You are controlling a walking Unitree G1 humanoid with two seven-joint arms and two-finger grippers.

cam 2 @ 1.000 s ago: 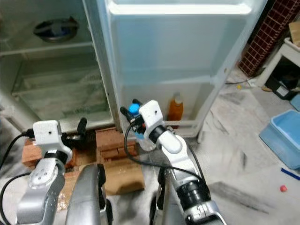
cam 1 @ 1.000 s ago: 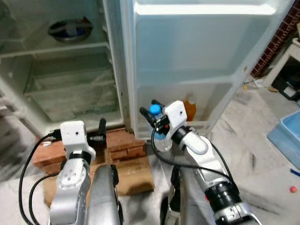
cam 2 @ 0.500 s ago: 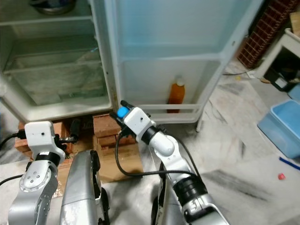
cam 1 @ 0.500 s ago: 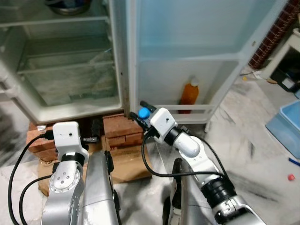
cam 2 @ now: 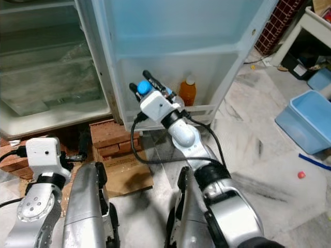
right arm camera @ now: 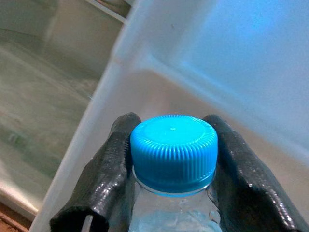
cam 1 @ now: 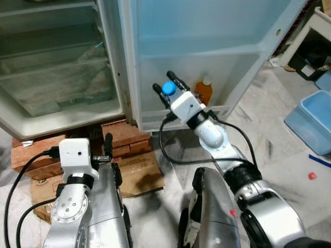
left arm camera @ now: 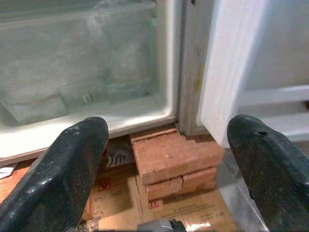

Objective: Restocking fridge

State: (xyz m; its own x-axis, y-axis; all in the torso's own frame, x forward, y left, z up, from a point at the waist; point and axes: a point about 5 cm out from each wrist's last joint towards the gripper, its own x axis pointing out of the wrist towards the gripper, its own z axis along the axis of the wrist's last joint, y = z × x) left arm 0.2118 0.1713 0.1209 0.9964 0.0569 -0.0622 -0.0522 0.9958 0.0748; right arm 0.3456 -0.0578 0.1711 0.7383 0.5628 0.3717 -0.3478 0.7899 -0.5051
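Observation:
My right gripper is shut on a clear water bottle with a blue cap, held up in front of the lower shelf of the open fridge door. In the right wrist view both black fingers clamp the bottle's neck just below the blue cap. An orange juice bottle stands in the door shelf, just right of the held bottle. My left gripper is open and low, facing the fridge's bottom edge and the bricks.
The fridge body stands open at the left with glass shelves and a clear drawer. It rests on red bricks and flattened cardboard. A blue bin sits on the marble floor at the right.
The right arm still holds the bottle up at the door shelf beside the orange bottle. The camera has shifted. The left gripper stays low.

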